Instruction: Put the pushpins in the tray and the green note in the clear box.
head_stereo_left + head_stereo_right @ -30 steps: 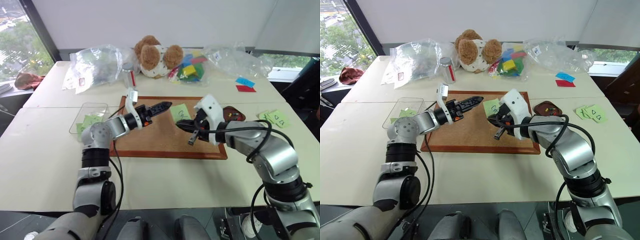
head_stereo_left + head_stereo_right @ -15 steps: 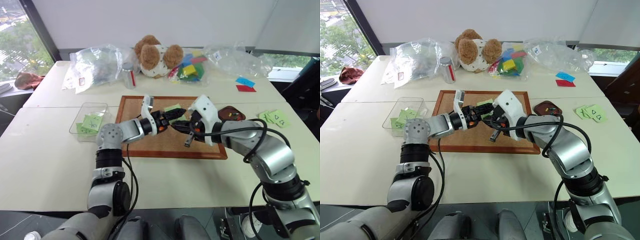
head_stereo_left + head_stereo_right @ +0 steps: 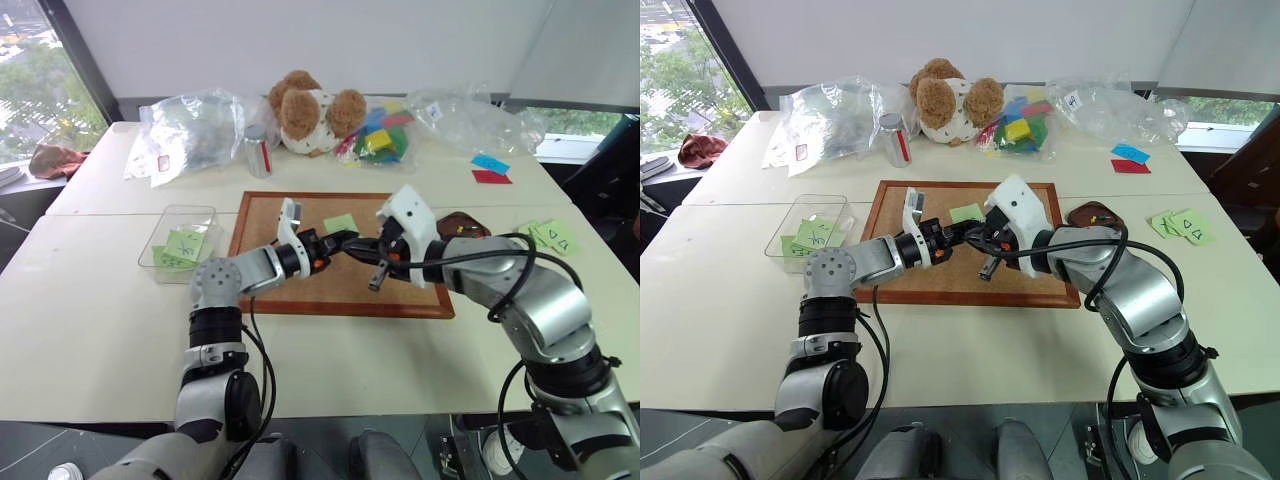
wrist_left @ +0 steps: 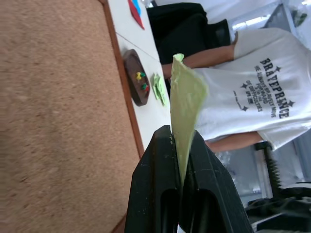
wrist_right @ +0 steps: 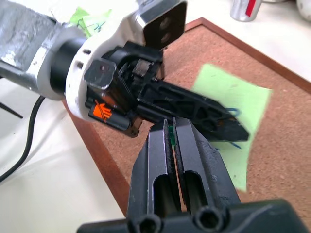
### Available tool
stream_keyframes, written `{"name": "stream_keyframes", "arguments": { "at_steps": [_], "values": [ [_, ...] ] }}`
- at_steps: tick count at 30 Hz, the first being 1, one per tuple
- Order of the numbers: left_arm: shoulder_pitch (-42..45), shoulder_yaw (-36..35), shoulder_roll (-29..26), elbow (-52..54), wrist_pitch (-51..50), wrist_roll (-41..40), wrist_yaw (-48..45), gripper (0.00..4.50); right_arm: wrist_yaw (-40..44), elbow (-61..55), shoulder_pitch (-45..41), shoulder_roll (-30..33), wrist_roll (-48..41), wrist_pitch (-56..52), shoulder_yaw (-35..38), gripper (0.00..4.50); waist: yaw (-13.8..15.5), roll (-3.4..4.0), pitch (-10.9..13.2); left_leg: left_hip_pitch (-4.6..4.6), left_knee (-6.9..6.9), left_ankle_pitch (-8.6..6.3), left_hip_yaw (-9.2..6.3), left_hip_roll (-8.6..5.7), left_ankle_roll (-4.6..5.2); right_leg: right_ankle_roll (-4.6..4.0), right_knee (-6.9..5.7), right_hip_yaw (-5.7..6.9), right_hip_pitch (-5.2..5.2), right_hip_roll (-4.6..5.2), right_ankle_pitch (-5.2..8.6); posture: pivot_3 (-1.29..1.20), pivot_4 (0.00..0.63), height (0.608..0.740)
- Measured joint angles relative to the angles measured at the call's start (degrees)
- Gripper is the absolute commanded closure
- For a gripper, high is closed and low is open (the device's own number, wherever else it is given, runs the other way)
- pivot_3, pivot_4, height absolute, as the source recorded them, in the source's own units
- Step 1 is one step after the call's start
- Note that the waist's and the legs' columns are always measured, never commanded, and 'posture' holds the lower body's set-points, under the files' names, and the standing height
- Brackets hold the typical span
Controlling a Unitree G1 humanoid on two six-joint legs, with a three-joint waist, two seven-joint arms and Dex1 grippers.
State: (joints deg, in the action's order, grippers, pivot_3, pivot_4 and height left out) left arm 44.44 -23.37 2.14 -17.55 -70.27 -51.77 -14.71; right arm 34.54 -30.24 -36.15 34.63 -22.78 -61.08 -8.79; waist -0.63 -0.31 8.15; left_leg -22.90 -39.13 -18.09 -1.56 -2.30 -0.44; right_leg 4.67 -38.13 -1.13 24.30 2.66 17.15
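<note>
Your left gripper pinches the green note over the corkboard, tip to tip with your closed right gripper. Left wrist view: the tray holds pushpins, a person beyond it. Right wrist view: the can stands off the board.

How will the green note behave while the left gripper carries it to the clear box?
Probably floppy: the green note is thin paper, already curving above the left gripper shut on its edge. Likely very light, so it may flutter. It could cling when released over the clear box.
</note>
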Motion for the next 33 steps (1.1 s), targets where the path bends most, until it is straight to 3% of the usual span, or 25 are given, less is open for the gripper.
{"name": "stream_keyframes", "arguments": {
  "at_steps": [7, 12, 26, 33],
  "values": [
    [-1.2, 0.2, -2.4, -4.2, 4.3, 1.9, -1.4, 4.36, -1.4, -0.7, -2.2, 0.2, -1.1, -1.6, 3.3, 4.50, 0.0, 0.00, 0.0, -0.01, -0.01, 0.01, 0.00, -0.01, -0.01, 0.00, -0.02, 0.00, 0.02, 0.00, 0.00, 0.00, 0.150, 0.740],
    [-1.2, 0.0, -3.1, -5.0, 6.2, 2.4, -1.6, 4.36, -2.4, 7.1, -2.7, 1.0, 0.5, 0.9, 5.7, 4.50, 0.1, -0.01, 0.0, -0.02, -0.03, 0.01, 0.00, -0.03, -0.01, 0.00, -0.01, 0.00, 0.01, 0.01, 0.00, 0.00, 0.150, 0.740],
    [-2.4, -0.7, -2.4, 0.0, 6.6, 0.0, 0.1, 4.36, -9.6, 64.7, -10.2, 2.8, 14.1, 30.8, 11.6, 4.50, -0.3, -0.01, 0.0, 0.01, -0.01, 0.04, 0.10, -0.02, -0.04, 0.00, -0.09, -0.04, 0.04, -0.03, 0.00, 0.00, 0.150, 0.740],
    [-3.6, -0.7, -2.2, 2.1, 6.6, -1.3, 1.1, 4.36, -9.0, 78.6, -14.1, 2.1, 15.8, 38.2, 12.0, 4.50, -0.3, -0.01, 0.0, 0.00, -0.05, 0.04, 0.13, -0.02, -0.05, 0.00, -0.10, -0.09, 0.04, -0.03, 0.00, 0.00, 0.150, 0.740]
  ]
}}
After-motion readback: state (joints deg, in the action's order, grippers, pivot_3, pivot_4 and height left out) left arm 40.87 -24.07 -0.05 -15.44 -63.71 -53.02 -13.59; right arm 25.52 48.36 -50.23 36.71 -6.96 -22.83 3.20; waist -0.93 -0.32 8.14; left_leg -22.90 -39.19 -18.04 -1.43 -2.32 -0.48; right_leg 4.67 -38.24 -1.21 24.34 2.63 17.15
